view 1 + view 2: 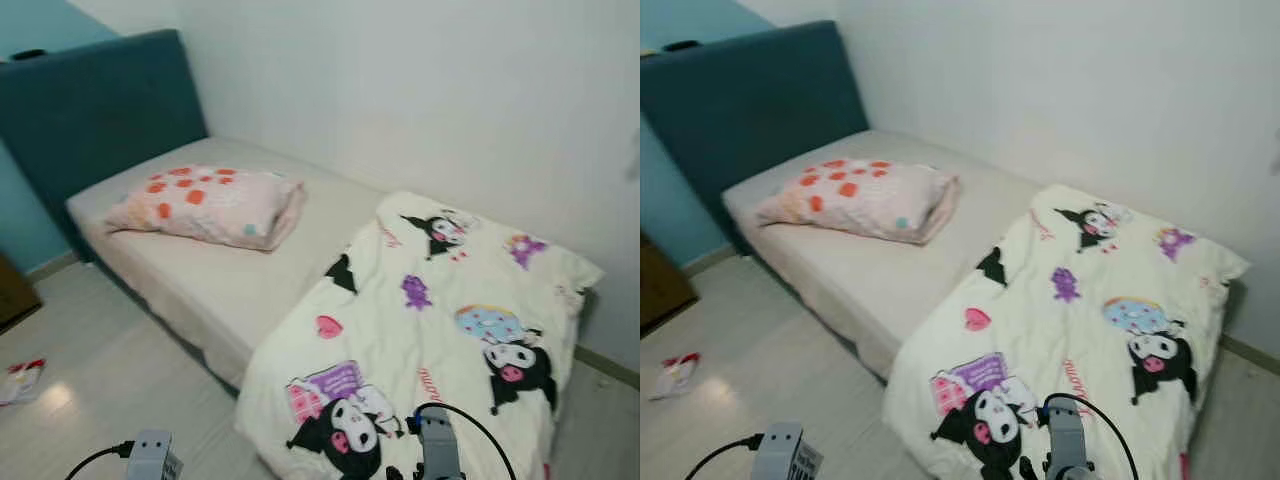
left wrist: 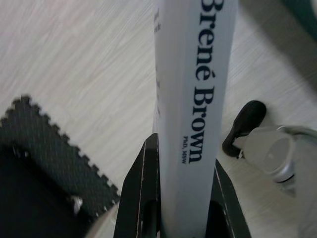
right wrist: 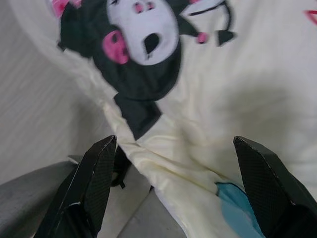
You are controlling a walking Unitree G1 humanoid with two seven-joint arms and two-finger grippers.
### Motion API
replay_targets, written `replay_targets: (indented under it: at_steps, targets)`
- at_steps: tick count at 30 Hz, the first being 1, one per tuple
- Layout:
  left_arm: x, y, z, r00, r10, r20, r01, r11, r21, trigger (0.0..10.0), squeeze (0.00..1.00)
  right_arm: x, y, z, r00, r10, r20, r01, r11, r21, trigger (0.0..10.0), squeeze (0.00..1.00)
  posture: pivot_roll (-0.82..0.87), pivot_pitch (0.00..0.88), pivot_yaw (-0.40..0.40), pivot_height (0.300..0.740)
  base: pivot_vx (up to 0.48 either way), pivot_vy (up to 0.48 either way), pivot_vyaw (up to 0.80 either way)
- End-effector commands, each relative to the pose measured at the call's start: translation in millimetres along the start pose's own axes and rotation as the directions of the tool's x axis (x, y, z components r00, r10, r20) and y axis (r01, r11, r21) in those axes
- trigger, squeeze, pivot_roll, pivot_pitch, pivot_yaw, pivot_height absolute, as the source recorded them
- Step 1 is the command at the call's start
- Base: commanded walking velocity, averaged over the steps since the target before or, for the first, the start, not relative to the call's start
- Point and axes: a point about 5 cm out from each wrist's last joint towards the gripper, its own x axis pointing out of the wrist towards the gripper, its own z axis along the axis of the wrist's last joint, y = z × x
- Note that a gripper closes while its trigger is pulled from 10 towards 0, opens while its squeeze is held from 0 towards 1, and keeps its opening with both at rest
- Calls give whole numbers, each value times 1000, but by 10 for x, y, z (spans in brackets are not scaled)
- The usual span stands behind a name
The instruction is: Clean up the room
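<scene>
A white book (image 2: 195,84) with "Brené Brown" printed down its spine stands between the fingers of my left gripper (image 2: 183,153), which is shut on it above the pale wood floor. My right gripper (image 3: 174,144) is open, fingers wide apart, just over the hanging edge of a cream cartoon blanket (image 1: 430,330). That blanket covers the foot half of the bed (image 1: 210,280). A pink pillow (image 1: 205,205) with red spots lies near the teal headboard (image 1: 95,110). Both my wrists show low in the eye views, the right one (image 1: 437,445) in front of the blanket.
A small red and white wrapper (image 1: 20,380) lies on the floor at the left. A brown piece of furniture (image 1: 12,290) stands at the far left edge. The bed runs along the white wall. A black foam mat (image 2: 44,148) lies on the floor below the book.
</scene>
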Motion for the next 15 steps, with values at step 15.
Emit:
replay_targets:
  at_steps: [15]
  targets:
    - [-2,59,31,1000,22,4,-22,999,25,10000,0,11,47,13,1000,15,1,-15,1000,1,10000,0,10,0,27,740,0,0,645]
